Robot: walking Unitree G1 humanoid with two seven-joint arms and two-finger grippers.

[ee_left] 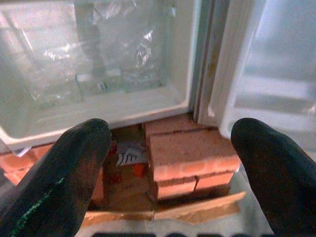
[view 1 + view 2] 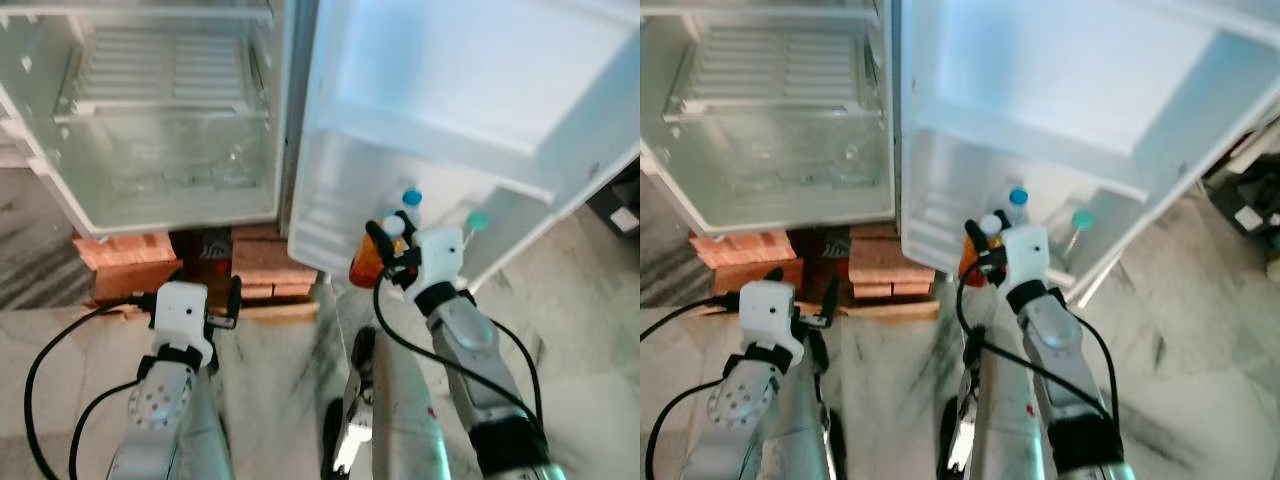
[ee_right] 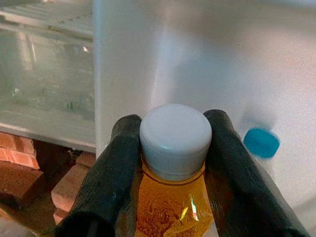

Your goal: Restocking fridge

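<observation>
My right gripper [image 2: 385, 252] is shut on an orange juice bottle [image 3: 173, 207] with a white cap [image 3: 175, 139], held upright just in front of the open fridge door's lower shelf [image 2: 330, 215]. In that door shelf stand a bottle with a blue cap [image 2: 412, 198] and one with a teal cap [image 2: 477, 221]. My left gripper [image 2: 185, 296] hangs open low in front of the fridge body [image 2: 170, 120], its black fingers [image 1: 74, 163] spread with nothing between them.
The fridge interior holds a wire shelf [image 2: 165, 70] and a clear drawer [image 1: 98, 69] wrapped in plastic. The fridge stands on red bricks [image 2: 130, 262] and cardboard [image 1: 197, 210]. Marble floor [image 2: 270, 400] lies underfoot; a dark object [image 2: 620, 205] sits at the far right.
</observation>
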